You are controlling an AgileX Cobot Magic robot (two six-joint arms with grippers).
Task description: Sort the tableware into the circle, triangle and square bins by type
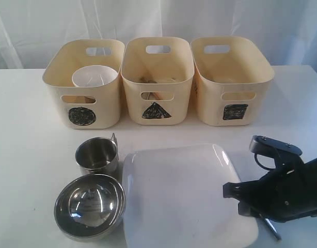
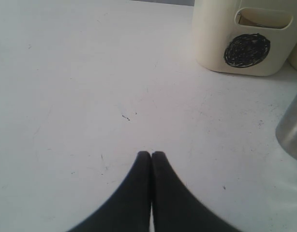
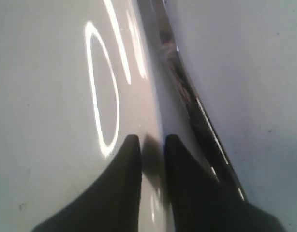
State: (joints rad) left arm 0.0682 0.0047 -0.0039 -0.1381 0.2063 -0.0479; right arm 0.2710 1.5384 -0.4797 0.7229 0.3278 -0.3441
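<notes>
The white bowl (image 1: 94, 77) is sitting in the circle bin (image 1: 58, 88) at upper left, and what look like chopsticks (image 1: 151, 80) are lying in the triangle bin (image 1: 132, 88). The mug (image 1: 96, 155), steel bowl (image 1: 90, 204) and plate (image 1: 179, 196) are waiting below. The right gripper (image 3: 152, 140) is hovering at the plate's right rim, fingers narrowly apart, hold unclear. The left gripper (image 2: 151, 155) is resting closed and empty.

Black hand (image 3: 151, 141), fingers narrowly parted, sits at the edge of a glossy white plate (image 3: 56, 96); white table (image 3: 255, 72) lies at its two o'clock.
</notes>
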